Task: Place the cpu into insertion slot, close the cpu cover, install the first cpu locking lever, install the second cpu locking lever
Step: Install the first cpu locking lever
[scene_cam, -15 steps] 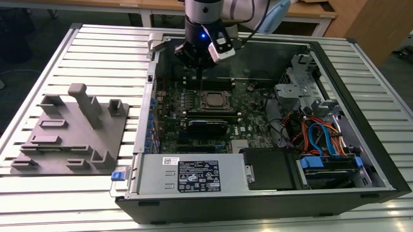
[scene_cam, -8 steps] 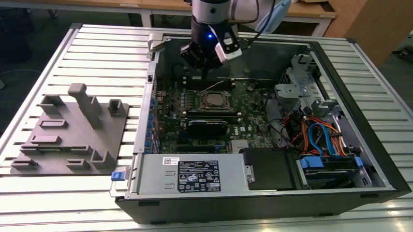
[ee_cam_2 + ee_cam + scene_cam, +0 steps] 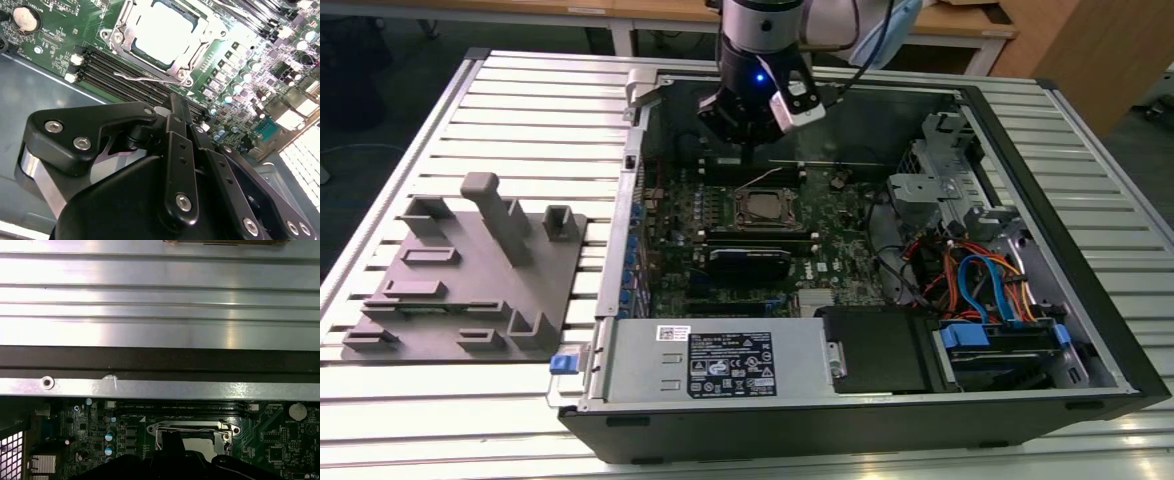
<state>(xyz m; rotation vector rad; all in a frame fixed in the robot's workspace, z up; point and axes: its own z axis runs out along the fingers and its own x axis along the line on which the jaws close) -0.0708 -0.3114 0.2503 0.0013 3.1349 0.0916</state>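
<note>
Step, as I judge: first locking lever (image 3: 145,77) | cpu (image 3: 162,30) lies in the insertion slot (image 3: 767,208), cpu cover (image 3: 176,69) seems down on it | gripper (image 3: 747,150) at 12 o'clock of the slot in the exterior view, pressed together, empty | lever looks unhooked: you press it low and slowly, keeping off the memory slots (image 3: 107,67).
</note>
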